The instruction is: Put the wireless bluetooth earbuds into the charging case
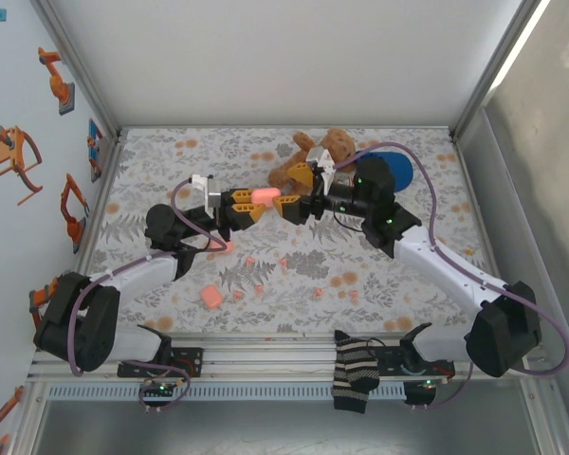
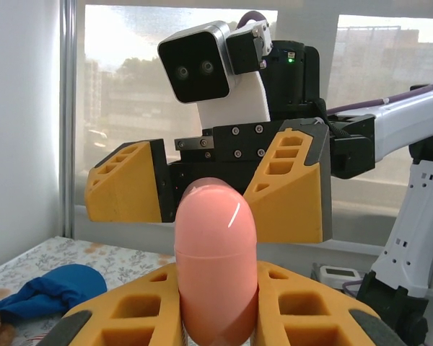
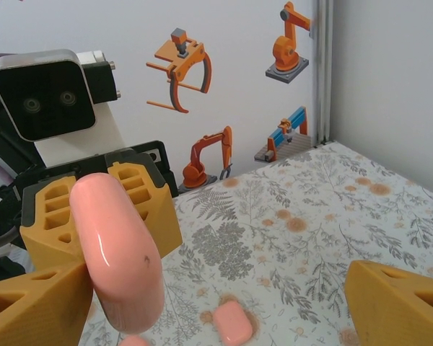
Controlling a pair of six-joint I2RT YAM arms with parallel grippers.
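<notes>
From the left wrist camera I lose the lower end of the glossy salmon-pink rounded plastic case [image 2: 216, 267] below the frame edge. The right wrist view shows its bottom. I cannot tell whether it opens anywhere; I see only a thin seam around its middle.

My left hand [image 1: 254, 201] is clamped on it, holding it above the flowered tabletop [image 1: 152, 161] just on my side of the brown teddy bear [image 1: 315, 156]. My right hand [image 1: 292, 192] faces it with fingers wide apart, one on each side of the case.

The tiny salmon-pink plastic earbud nubs [image 1: 284, 263] lie scattered further toward me from the bear, too small to make out their shape. A second pink case [image 1: 210, 297] lies among them.

Left of the bear the tabletop runs open up to the white back panel [image 1: 284, 57].
</notes>
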